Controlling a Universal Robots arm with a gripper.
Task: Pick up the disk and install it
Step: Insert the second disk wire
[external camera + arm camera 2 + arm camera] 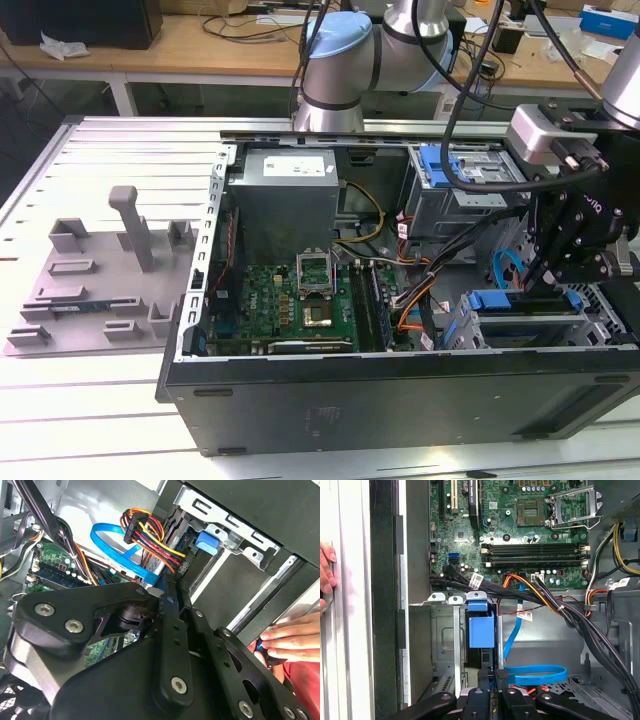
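Note:
In the exterior view the disk (512,306) sits low in the drive bay at the case's right end. Its blue carrier bracket and a silver edge show there. My gripper (550,283) comes down onto it from above. In both wrist views the black fingers (501,676) stand close together at the bay mouth, and the blue parts of the carrier lie beyond their tips (171,587). Most of the disk is hidden by the gripper and the bay walls. A small square blue latch (481,630) sits on the bay's metal frame just beyond the fingertips.
The open computer case (300,400) holds a green motherboard (300,300), a grey power supply (285,200) and bundled cables (560,610). A blue flat cable (535,672) loops beside the bay. A person's hands are beyond the case's outer edge. A grey fixture (100,280) stands on the table.

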